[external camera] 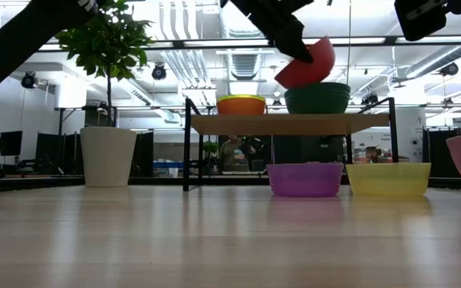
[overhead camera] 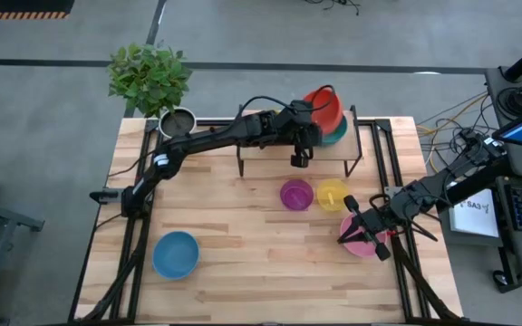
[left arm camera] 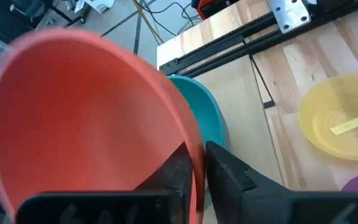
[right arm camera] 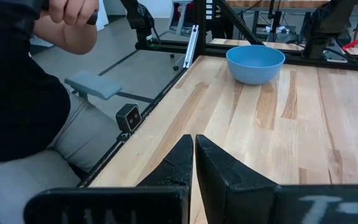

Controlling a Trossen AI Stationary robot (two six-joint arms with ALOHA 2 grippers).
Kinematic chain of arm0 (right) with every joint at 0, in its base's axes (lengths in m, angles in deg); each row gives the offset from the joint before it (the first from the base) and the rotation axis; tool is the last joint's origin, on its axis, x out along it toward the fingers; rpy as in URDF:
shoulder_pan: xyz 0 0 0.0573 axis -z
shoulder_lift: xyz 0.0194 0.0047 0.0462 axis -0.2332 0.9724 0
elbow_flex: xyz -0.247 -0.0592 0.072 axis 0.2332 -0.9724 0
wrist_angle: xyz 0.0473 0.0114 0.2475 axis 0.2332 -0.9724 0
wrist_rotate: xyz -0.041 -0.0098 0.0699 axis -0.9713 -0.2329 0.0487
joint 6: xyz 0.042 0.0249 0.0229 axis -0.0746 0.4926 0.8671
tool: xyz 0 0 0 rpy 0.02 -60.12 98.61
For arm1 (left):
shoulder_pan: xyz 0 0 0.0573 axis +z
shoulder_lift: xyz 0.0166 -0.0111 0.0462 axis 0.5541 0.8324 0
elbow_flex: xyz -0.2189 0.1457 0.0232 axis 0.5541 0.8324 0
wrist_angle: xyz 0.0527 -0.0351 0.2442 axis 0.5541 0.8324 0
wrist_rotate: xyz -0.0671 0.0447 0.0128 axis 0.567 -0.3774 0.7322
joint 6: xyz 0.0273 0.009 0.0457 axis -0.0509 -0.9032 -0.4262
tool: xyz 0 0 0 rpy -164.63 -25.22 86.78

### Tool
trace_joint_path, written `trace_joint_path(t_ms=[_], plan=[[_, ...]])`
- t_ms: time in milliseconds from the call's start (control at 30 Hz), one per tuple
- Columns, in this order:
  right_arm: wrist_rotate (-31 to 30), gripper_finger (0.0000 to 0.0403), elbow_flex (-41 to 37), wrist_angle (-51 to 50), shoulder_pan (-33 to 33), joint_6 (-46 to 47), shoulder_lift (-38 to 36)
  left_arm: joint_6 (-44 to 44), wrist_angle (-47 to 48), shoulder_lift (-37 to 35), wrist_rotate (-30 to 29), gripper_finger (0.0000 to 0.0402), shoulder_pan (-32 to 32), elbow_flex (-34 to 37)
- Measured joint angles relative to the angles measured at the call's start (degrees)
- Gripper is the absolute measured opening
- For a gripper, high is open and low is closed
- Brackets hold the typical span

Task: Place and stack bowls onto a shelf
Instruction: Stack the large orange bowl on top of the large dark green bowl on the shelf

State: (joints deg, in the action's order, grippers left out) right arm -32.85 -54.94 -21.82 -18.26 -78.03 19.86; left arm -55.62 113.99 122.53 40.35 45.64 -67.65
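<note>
My left gripper [overhead camera: 313,124] reaches over the light-wood shelf [external camera: 290,122] and is shut on the red bowl [overhead camera: 326,104]. The red bowl hangs tilted just above the teal bowl [external camera: 317,98], which rests on its base on the shelf's right end. An orange bowl [external camera: 242,105] stands on the shelf to the left of the teal one. The purple bowl [overhead camera: 296,194] and yellow bowl [overhead camera: 333,195] stand on the table in front of the shelf. My right gripper [right arm camera: 194,155] is shut and empty, above the pink bowl [overhead camera: 363,241] at the right. My left gripper pinches the red bowl's rim [left arm camera: 194,163], one finger [left arm camera: 176,168] inside the bowl and one finger [left arm camera: 229,174] outside its wall. The bowl is lifted clear and tilted, its lower edge [external camera: 288,80] close over the teal bowl.
The blue bowl [overhead camera: 175,254] stands alone at the table's near left. A white plant pot [overhead camera: 177,120] with a green plant stands at the far left corner. A seated person [right arm camera: 17,99] is beside the table's near edge. Bare tabletop lies between the blue bowl and the purple bowl.
</note>
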Motion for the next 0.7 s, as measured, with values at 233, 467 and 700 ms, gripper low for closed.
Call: trace_joint_path(t_ms=[233, 467, 700], plan=[[0.0, 0.0009, 0.0, 0.0, 0.0, 0.0, 0.0, 0.2, -0.3, 0.0, 0.0, 0.0083, 0.3, 0.0], [-0.1, 0.0009, 0.0, 0.0, 0.0, 0.0, 0.0, 0.2, -1.7, 0.0, 0.0, 0.0132, 0.3, 0.0], [-4.3, 0.0009, 0.0, 0.0, 0.0, 0.1, 0.0, 0.7, 0.0, -2.1, 0.0, 0.0153, 0.2, 0.0]])
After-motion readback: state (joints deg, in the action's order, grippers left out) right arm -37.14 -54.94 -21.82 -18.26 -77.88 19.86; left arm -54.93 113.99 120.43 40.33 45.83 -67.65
